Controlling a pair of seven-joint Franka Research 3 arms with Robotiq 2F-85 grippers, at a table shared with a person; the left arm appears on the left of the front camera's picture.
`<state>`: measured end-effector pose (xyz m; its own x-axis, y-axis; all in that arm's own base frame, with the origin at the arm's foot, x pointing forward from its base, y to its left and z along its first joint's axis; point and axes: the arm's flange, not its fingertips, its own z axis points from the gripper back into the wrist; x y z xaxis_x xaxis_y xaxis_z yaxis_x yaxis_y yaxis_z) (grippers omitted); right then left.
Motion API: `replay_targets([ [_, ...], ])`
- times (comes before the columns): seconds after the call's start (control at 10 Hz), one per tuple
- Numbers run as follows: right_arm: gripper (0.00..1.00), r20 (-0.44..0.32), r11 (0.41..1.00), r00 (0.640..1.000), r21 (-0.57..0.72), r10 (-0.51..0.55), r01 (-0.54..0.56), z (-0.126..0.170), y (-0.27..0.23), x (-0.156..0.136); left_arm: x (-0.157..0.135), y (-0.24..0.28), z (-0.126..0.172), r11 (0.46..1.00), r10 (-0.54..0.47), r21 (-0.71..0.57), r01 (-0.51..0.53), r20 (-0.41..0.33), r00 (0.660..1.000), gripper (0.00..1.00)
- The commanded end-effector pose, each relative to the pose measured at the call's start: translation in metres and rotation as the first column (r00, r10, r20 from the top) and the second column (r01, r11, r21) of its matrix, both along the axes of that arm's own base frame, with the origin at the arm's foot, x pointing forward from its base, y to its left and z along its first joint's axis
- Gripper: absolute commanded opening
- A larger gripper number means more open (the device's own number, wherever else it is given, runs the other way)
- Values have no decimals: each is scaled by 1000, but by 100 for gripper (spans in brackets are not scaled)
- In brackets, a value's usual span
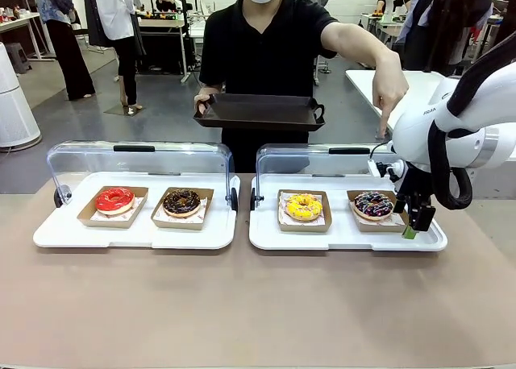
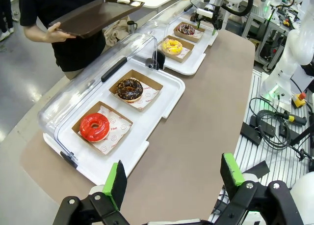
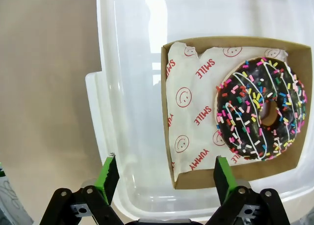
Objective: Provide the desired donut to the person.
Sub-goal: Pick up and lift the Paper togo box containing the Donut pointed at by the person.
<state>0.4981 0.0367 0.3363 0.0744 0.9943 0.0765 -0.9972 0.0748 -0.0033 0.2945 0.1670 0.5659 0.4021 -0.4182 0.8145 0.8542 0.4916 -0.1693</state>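
The right gripper [image 3: 166,175] hangs wide open and empty over the near edge of the right tray [image 3: 127,112], beside the sprinkled chocolate donut [image 3: 262,109] in its box [image 3: 196,181] at the tray's outer end. The person's hand [image 1: 393,95] points down at it. The left gripper [image 2: 174,175], open and empty, hovers over bare table [image 2: 206,97].

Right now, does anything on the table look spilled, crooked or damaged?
Nothing stands out. The red donut, chocolate donut, yellow donut and sprinkled donut each look whole and lie flat, two on the left tray and two on the right tray. No spills are visible.
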Motion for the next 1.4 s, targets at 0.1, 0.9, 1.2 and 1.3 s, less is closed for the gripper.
replay_targets([
  [0.1, 100, 11, 999, 1000, 34, 23, -24, -7, -5, 10, -1, 3, 0, 1000, -8, -3, 8, 14, 1000, 100],
  [0.9, 0, 0, 999, 999, 40, 34, -34, -12, -9, 10, -1, 3, 0, 1000, -8, -3, 8, 14, 1000, 100],
  [1.2, 0, 6, 998, 999, 53, 37, -38, -13, -9, 10, -1, 3, 0, 1000, -8, -3, 8, 14, 1000, 100],
  [1.3, 0, 5, 998, 999, 57, 38, -38, -14, -9, 10, -1, 3, 0, 1000, -8, -3, 8, 14, 1000, 100],
])
